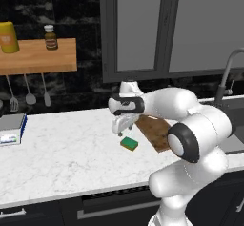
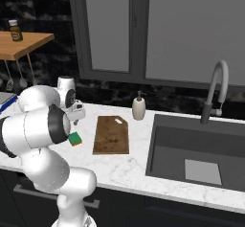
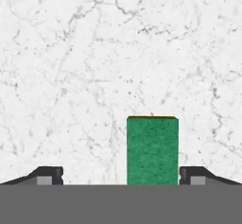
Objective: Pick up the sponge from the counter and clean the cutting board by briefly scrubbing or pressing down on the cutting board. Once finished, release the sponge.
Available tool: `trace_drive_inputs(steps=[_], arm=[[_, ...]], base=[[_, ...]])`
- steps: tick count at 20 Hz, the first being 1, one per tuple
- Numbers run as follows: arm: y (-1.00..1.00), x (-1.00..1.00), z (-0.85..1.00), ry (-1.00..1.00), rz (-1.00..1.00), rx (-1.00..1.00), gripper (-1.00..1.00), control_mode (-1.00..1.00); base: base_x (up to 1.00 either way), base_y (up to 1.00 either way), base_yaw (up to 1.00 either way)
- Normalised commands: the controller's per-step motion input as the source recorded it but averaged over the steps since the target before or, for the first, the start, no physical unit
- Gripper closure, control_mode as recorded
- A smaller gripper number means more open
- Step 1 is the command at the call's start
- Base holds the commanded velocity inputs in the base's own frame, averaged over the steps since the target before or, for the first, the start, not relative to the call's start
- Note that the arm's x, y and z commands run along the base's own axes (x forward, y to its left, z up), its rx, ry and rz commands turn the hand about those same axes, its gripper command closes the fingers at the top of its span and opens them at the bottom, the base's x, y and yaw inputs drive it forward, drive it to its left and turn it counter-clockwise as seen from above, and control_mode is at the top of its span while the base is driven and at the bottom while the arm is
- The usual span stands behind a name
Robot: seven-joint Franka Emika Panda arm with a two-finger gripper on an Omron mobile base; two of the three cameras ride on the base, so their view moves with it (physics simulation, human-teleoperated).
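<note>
Sponge (image 3: 152,150) lay green side up on the counter (image 3: 94,53) beside the cutting board (image 2: 111,135), below the wide-open claw (image 3: 121,176) fingertips, unheld. Sink (image 2: 162,144) held a grey rectangle (image 2: 203,171), hard to identify.

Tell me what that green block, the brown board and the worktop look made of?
The sponge: seemingly soft foam, matte green scrub layer over a yellow-orange base. The cutting board: probably wood, dark brown with mottled grain. The counter: looks like polished white marble with faint grey veins.
</note>
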Motion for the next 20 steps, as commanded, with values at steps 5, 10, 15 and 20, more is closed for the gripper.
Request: trace_drive_inputs(steps=[5, 10, 15, 20], arm=[[-0.69, -0.59, 1.0, -0.36, -0.02, 0.4, -1.0, -1.0], [-0.89, -0.54, 1.0, -0.33, -0.13, 0.43, -1.0, -1.0], [-0.96, -0.56, 1.0, -0.31, -0.16, 0.41, -1.0, -1.0], [-0.59, -0.68, 1.0, -0.32, -0.04, 0.33, -1.0, -1.0]], base=[[0.0, 0.0, 0.0], [0.0, 0.0, 0.0], [0.0, 0.0, 0.0], [0.0, 0.0, 0.0]])
